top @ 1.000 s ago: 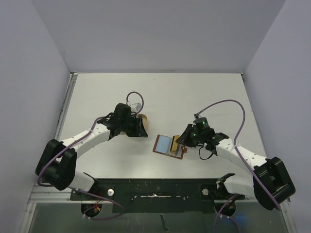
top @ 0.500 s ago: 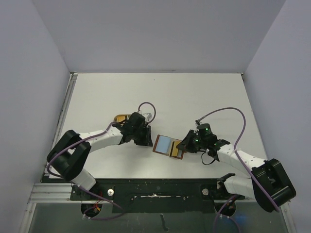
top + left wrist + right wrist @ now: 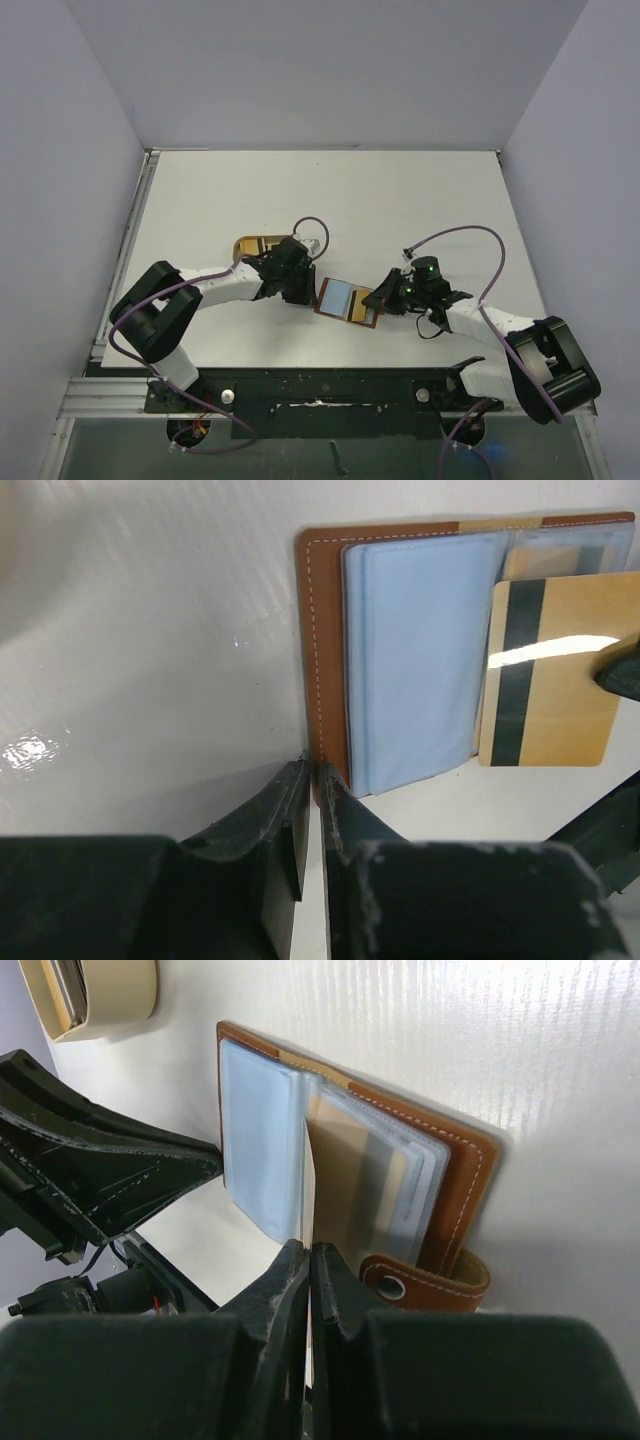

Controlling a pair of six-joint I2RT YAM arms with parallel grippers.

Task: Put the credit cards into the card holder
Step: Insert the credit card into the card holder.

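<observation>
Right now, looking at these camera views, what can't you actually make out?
Left wrist view: whether the left gripper pinches the card holder's corner; its own fingers cover the contact.
Right wrist view: the face of the tan card, held by the right gripper; the card is seen edge-on.
Right wrist view: the tray's contents, cut off by the frame corner; too small in the top view.
</observation>
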